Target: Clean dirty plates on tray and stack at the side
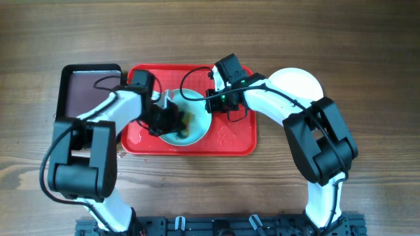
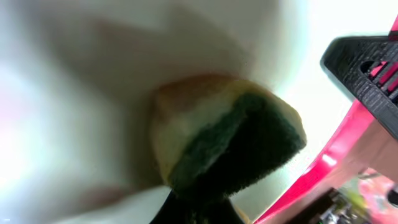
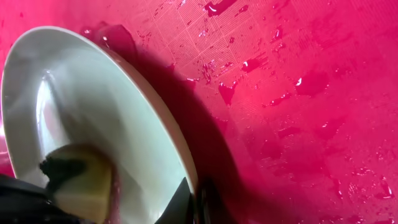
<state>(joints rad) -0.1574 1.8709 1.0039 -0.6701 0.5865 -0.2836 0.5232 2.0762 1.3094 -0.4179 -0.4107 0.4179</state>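
A pale turquoise plate (image 1: pixel 195 117) stands tilted on the red tray (image 1: pixel 226 141). My right gripper (image 1: pixel 211 99) is shut on its right rim; the right wrist view shows the rim (image 3: pixel 155 118) pinched between my fingers (image 3: pixel 198 202) above the wet tray (image 3: pixel 298 93). My left gripper (image 1: pixel 172 119) is shut on a yellow and green sponge (image 2: pixel 230 134) pressed against the plate's inside (image 2: pixel 81 112). The sponge also shows in the right wrist view (image 3: pixel 81 177). A white plate (image 1: pixel 296 81) lies on the table right of the tray. The third plate is not in view.
A black tray with a brownish inside (image 1: pixel 84 88) lies left of the red tray. The red tray is wet, with water drops and small dark red smears (image 3: pixel 217 7). Wooden table (image 1: pixel 367 65) all around.
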